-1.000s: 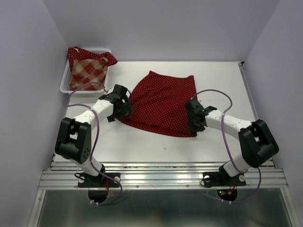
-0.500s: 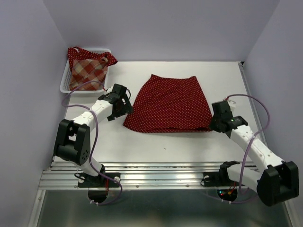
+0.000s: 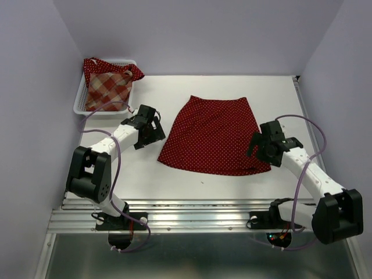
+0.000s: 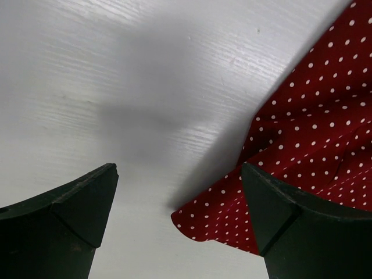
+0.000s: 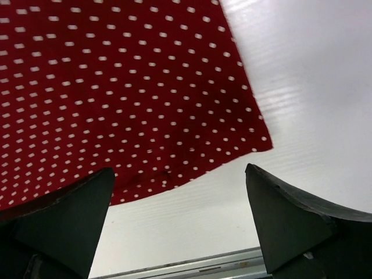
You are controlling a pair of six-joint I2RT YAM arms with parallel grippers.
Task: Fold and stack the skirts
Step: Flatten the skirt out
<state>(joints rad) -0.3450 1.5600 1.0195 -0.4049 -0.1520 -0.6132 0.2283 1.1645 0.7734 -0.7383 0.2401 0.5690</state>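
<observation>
A dark red skirt with white polka dots [image 3: 212,135] lies spread flat in the middle of the table. My left gripper [image 3: 152,129] hovers open just off its left edge; a corner of the skirt [image 4: 221,215] lies between the fingers, untouched. My right gripper [image 3: 260,147] stands open at the skirt's lower right corner [image 5: 256,139], holding nothing. A red-and-tan plaid skirt [image 3: 107,90] sits in the white mesh basket [image 3: 80,104] at the back left, with another dark red dotted skirt [image 3: 96,64] behind it.
The basket stands against the left wall. A metal rail [image 3: 203,218] runs along the table's near edge, also in the right wrist view as the rail [image 5: 192,267]. Bare white tabletop [image 3: 273,93] surrounds the skirt.
The right gripper pulled the skirt's right side outward, flattening it, then opened and let go. The skirt now lies spread. The left gripper barely moved.
</observation>
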